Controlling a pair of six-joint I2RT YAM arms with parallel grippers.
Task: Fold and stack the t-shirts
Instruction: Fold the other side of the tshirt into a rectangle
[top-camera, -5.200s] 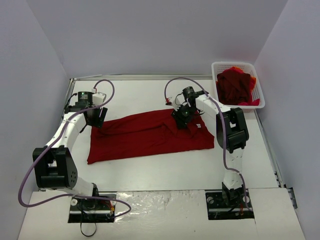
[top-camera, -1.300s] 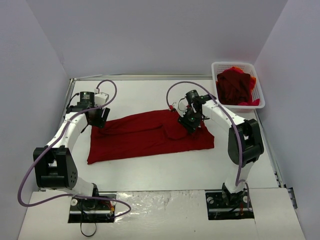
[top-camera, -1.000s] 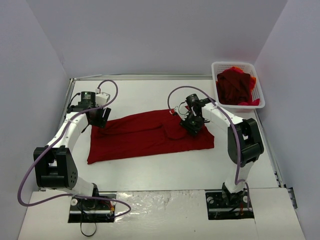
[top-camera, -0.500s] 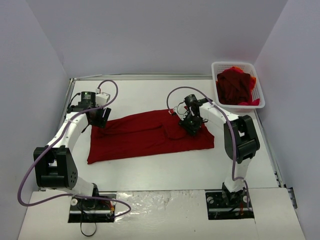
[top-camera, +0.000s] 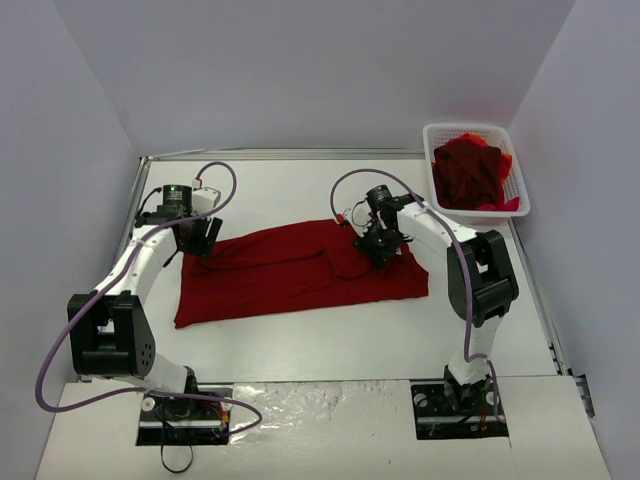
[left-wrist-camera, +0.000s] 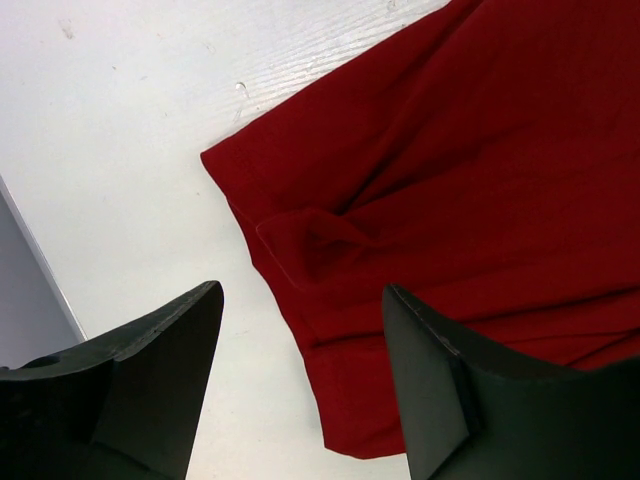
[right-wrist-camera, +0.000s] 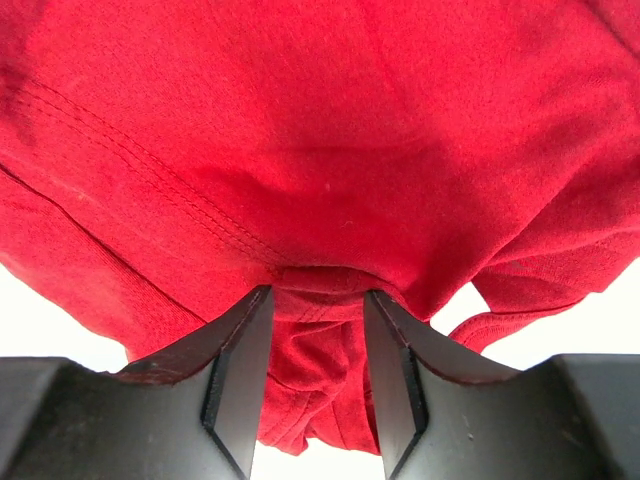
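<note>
A dark red t-shirt (top-camera: 290, 272) lies spread across the middle of the table. My left gripper (top-camera: 198, 238) is open and empty just above its far left corner. In the left wrist view the sleeve corner (left-wrist-camera: 300, 230) lies between my spread fingers (left-wrist-camera: 150, 380). My right gripper (top-camera: 379, 247) is down on the shirt's right part. In the right wrist view (right-wrist-camera: 318, 300) its jaws are partly open around a bunched fold of the red cloth (right-wrist-camera: 330, 130). More t-shirts (top-camera: 468, 172), dark red and red-orange, are piled in the basket.
A white mesh basket (top-camera: 432, 135) stands at the far right corner against the wall. Grey walls close in the table on the left, back and right. Bare white tabletop (top-camera: 330, 340) lies in front of the shirt.
My right gripper has shifted a little right along the shirt and its elbow has swung outwards. The left arm and the shirt's left half have hardly moved.
</note>
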